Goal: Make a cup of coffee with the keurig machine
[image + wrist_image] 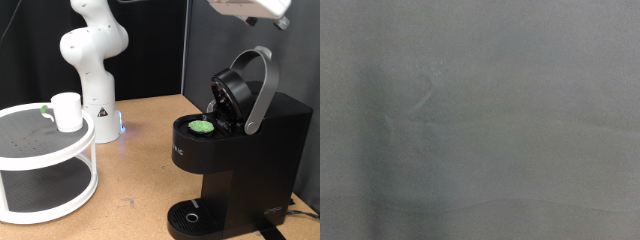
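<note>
The keurig machine (235,155), black with a grey-silver curved lid handle, stands at the exterior view's right with its lid raised. A green-topped pod (203,127) sits in the open pod holder. The round drip tray (190,216) at its base holds nothing. The white cup (67,111) stands on the top tier of a white round shelf (40,150) at the exterior view's left. Part of the arm's hand (252,10) shows at the top right edge, above the machine; the hand's top is cut off by the frame. The wrist view shows only a blurred grey surface.
The white robot base (95,70) rises at the back left, behind the two-tier shelf. A small green part shows on the cup's handle. Brown tabletop (140,170) stretches between shelf and machine.
</note>
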Motion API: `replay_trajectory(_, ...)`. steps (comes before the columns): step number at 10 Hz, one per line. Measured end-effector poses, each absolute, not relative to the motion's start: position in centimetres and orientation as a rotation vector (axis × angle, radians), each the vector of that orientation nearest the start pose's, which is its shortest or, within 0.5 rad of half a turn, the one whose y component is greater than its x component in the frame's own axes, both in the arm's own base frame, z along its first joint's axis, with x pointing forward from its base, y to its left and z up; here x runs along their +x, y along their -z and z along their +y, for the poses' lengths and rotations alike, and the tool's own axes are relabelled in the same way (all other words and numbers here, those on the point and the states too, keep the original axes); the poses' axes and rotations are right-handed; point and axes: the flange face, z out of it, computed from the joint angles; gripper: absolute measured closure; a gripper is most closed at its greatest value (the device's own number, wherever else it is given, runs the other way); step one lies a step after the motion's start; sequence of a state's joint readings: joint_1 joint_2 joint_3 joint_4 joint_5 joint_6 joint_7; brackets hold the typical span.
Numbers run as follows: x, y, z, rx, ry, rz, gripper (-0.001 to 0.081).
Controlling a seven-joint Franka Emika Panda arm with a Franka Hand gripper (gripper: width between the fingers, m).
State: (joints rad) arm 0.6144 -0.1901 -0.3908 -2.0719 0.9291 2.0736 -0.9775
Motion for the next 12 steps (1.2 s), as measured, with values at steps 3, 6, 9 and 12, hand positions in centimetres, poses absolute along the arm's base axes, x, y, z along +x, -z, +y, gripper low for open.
replay_trajectory(3,51.0,-53.5,16.1,-2.102,0.566,-0.884,0.0128)
replay_trajectory(6,51.1,-52.7,17.1,-2.095,0.549,-0.894,0.0455)
replay_trajectory(9,51.2,-51.9,17.9,-2.106,0.542,-0.902,0.0763)
replay_trajectory(12,51.5,-50.7,18.8,-2.126,0.535,-0.907,0.0792)
